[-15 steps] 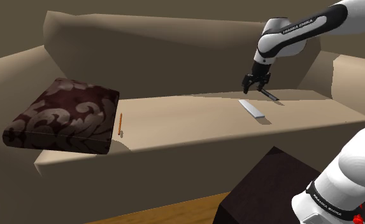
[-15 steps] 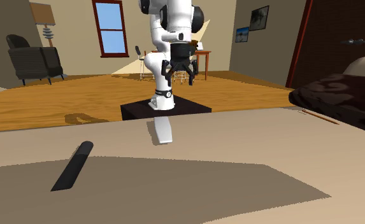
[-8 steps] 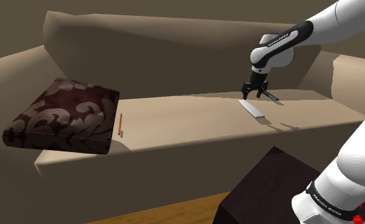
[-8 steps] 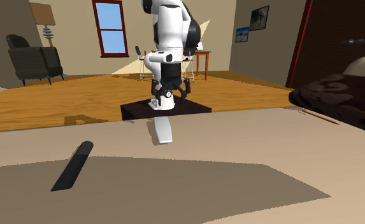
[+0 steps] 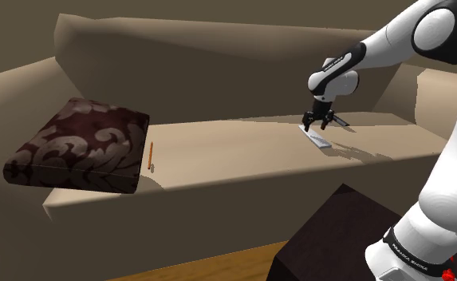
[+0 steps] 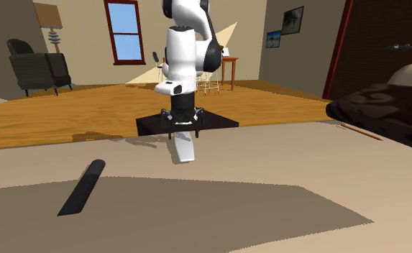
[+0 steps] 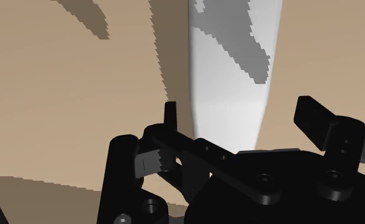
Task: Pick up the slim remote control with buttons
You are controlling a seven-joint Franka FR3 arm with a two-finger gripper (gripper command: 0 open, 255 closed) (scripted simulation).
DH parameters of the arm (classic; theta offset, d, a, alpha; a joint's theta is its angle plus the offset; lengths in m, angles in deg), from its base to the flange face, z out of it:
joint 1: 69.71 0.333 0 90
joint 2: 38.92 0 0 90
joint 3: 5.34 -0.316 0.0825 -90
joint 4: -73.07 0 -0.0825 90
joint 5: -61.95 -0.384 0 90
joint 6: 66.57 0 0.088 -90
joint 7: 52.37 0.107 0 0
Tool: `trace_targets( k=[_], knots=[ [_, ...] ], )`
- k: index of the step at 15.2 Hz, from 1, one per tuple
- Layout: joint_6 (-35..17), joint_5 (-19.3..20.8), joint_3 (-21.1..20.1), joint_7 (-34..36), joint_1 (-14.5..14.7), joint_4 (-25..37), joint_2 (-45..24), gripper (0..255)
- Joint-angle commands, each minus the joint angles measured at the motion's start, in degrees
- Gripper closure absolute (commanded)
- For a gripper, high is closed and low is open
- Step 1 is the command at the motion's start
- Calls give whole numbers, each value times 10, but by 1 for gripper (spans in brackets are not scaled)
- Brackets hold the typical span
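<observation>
The slim remote (image 5: 321,141) is drawn as a plain pale grey slab lying flat on the tan sofa seat (image 5: 234,148). My gripper (image 5: 314,126) hangs low right over its far end, pointing down, open. In the second exterior view the gripper (image 6: 184,131) stands just above the remote (image 6: 185,149) at the end nearest the stand. In the wrist view the remote (image 7: 232,76) runs straight out between the two black fingers (image 7: 169,118), which stand apart on either side of it without touching it.
A slim black object (image 6: 82,187) lies on the seat beyond the remote, close to the backrest. A pencil (image 5: 151,156) rests beside a dark patterned cushion (image 5: 79,144) at the shoulder view's left. The black stand (image 5: 338,231) sits below the seat's front edge.
The gripper has come down and slightly toward the shoulder view's left, from well above the seat to just over the remote's end. Its fingers stayed apart. The remote has not moved.
</observation>
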Motion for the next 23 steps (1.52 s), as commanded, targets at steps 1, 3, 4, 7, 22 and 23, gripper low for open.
trace_targets(
  k=[1,3,4,7,22,23],
  knots=[
    [-14,-5,-2,-3,-1,-4,-11,0],
    [-27,-11,-4,-6,-3,-7,-22,0],
    [-38,-15,-6,-9,-5,-9,-30,0],
    [-37,-15,-6,-9,-5,-9,-30,255],
    [2,1,1,1,1,0,2,255],
    [9,3,1,3,1,2,7,255]
  ],
)
